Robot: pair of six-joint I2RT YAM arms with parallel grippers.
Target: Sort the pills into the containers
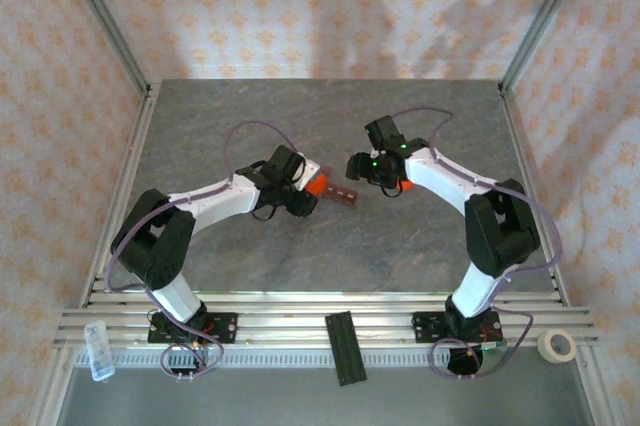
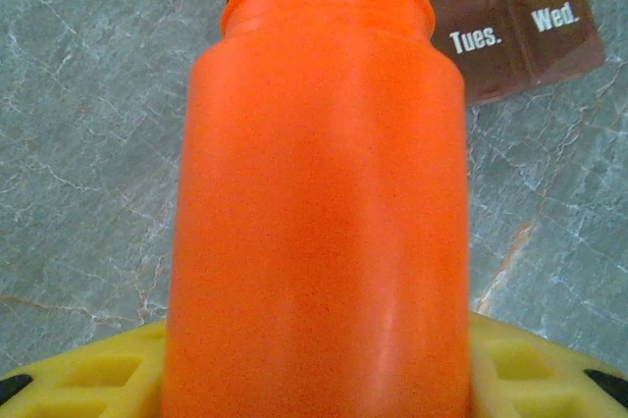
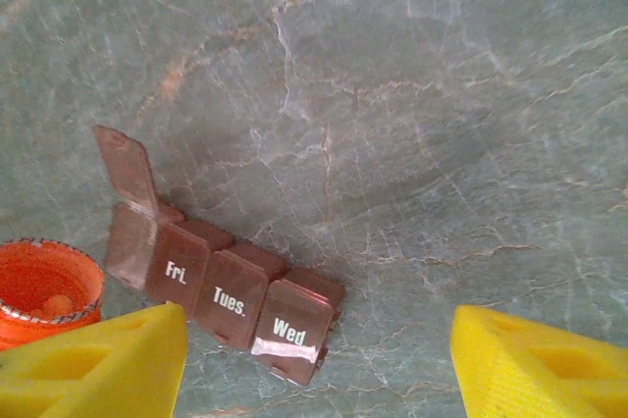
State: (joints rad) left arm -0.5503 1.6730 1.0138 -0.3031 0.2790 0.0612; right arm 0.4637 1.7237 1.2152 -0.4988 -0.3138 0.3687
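Containers (image 3: 228,302) flat on the grey marbled bench (image 3: 412,124), near its middle, between the two arms: dark red-brown bar of joined square compartments in a row. Lids marked Fri., Tues. and Wed. shut; end lid beside Fri. flipped up. Orange bottle (image 2: 314,202) clamped in left pincer (image 1: 308,189), yellow fingers (image 2: 88,384) against both its sides, uncapped mouth just beside the open end of the row; touching or apart, impossible to tell. Right pincer (image 3: 319,364) wide, holding nothing, hovering above bare bench close to the Wed. end.
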